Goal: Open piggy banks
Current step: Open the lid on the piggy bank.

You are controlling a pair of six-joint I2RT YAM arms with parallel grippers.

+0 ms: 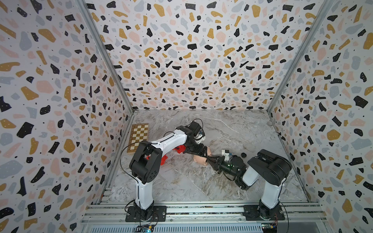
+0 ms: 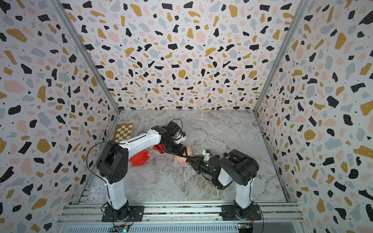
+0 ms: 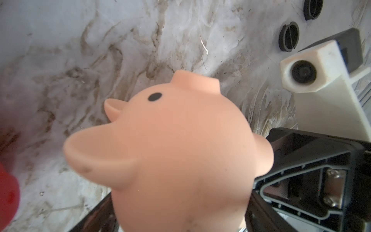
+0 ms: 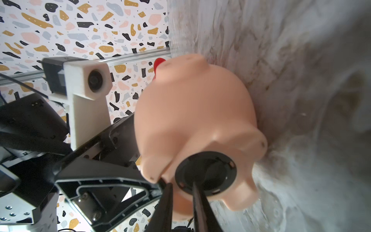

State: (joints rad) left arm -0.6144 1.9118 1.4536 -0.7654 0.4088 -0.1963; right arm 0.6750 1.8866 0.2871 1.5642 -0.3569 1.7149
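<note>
While the left fingers (image 3: 96, 215) clamp the peach piggy bank (image 4: 192, 104) low at the bench (image 1: 222, 131) centre, the right fingers (image 4: 200, 211) reach for its belly plug (image 4: 212, 170). Two loose plugs (image 3: 289, 36) suggest the last unplugging; next needs twist-and-pull, body braced.

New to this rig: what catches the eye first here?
The peach piggy bank mid-table, held in the left gripper with its belly toward the right gripper, whose fingers reach for its black belly plug. Two red piggy banks lie by the left arm; two loose black plugs sit on the marble near the right arm.
</note>
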